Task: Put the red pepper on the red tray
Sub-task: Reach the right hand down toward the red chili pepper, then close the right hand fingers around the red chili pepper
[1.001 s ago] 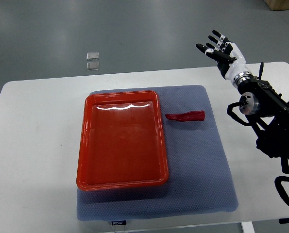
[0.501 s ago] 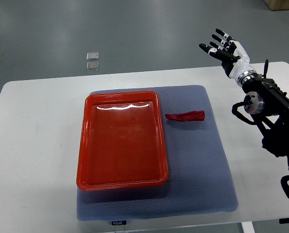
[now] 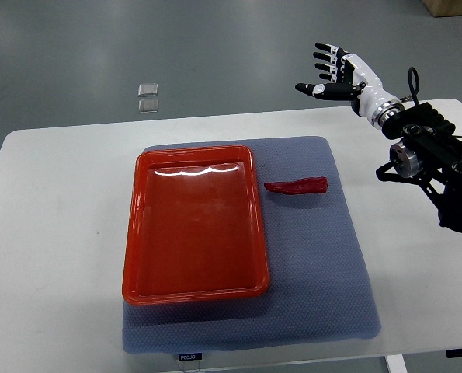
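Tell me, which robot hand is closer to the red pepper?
The right hand. It is held up past the far right corner of the mat, fingers spread, well away from the pepper lying on the mat. The left hand isn't in the picture.

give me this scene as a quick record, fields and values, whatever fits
surface: white table with a blue-grey mat on it
red tray: on the mat's left part, empty
red pepper: lying on the mat just right of the tray, not touching it
right hand: raised beyond the mat's far right corner, fingers spread, holding nothing
left hand: not in view
hand to pepper: well apart, no contact
task state: pepper not yet on the tray
other: two small clear squares on the floor beyond the table
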Robot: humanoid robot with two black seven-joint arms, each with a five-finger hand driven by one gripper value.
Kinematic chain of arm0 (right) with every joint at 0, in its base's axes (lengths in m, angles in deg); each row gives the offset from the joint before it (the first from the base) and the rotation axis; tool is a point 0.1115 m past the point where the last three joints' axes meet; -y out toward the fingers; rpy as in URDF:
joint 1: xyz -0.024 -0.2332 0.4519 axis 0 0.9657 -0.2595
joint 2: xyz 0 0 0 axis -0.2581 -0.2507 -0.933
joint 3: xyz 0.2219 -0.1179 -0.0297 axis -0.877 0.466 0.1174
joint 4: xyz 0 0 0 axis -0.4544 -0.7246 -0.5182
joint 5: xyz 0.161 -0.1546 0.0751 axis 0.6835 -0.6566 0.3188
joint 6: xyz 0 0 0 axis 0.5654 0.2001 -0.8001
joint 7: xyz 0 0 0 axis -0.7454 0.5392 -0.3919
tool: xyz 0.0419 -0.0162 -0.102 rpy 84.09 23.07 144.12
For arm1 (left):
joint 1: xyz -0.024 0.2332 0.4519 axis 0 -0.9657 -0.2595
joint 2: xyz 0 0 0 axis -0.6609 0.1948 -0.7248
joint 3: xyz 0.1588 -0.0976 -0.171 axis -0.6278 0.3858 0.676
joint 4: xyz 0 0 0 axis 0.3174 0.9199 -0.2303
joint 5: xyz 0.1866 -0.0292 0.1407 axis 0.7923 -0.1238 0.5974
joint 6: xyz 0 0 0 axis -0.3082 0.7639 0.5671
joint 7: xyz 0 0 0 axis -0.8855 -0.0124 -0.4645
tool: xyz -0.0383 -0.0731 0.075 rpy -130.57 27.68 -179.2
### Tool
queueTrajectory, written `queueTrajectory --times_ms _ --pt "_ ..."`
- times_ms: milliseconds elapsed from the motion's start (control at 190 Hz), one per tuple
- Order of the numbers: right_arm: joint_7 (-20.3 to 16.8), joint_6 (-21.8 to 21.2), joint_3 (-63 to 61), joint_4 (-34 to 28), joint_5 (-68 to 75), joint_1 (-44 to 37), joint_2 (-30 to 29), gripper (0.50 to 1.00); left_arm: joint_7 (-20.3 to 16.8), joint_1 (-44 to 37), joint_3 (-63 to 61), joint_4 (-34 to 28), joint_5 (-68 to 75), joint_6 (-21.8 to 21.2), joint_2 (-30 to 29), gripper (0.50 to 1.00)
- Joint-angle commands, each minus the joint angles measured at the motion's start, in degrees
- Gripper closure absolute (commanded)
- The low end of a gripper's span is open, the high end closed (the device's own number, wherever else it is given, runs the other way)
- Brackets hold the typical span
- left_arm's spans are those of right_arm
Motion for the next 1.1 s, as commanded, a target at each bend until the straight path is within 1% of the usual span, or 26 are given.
queueTrajectory --times_ms 0,90,290,364,432,596,769,806,864,917,1096 --pt "1.19 -0.1 6.66 -0.24 -0.14 -1.65 2.01 0.587 0.0 0.0 -0.02 0.0 0.0 -0.03 0.0 0.5" --pt "1.19 -0.19 12.2 -1.12 -2.69 -2.53 2.62 0.587 0.0 0.0 -0.02 0.0 0.0 -0.03 0.0 0.5" --pt "0.93 0.16 20.37 -3.41 -17.81 -3.23 3.85 0.587 0.0 0.0 0.07 0.0 0.0 -0.03 0.0 0.5" --pt "0.84 0.25 23.63 -4.28 -21.76 -3.41 5.08 0.587 0.0 0.0 0.07 0.0 0.0 -0.03 0.0 0.5" --pt "0.84 -0.01 27.22 -6.22 -24.22 -5.16 6.49 0.587 0.0 0.0 -0.02 0.0 0.0 -0.03 0.0 0.5" --pt "0.75 -0.28 36.01 -10.96 -26.24 -9.56 10.09 0.587 0.0 0.0 0.07 0.0 0.0 -0.03 0.0 0.5" --pt "0.49 -0.54 41.55 -14.65 -27.3 -12.73 12.38 0.589 0.0 0.0 0.07 0.0 0.0 0.05 0.0 0.5" --pt "0.05 -0.54 42.08 -15.62 -27.3 -12.9 12.56 0.589 0.0 0.0 -0.02 0.0 0.0 -0.03 0.0 0.5" --pt "-1.62 -0.54 42.87 -17.2 -27.3 -12.99 13.17 0.589 0.0 0.0 -0.02 0.0 0.0 0.05 0.0 0.5" --pt "-2.32 -0.63 43.66 -17.99 -27.39 -13.08 13.61 0.589 0.0 0.0 0.07 0.0 0.0 -0.03 0.0 0.5" --pt "-2.41 -0.72 47.44 -19.14 -29.67 -15.1 15.01 0.591 0.0 0.0 -0.02 0.0 0.0 0.06 0.0 0.5"
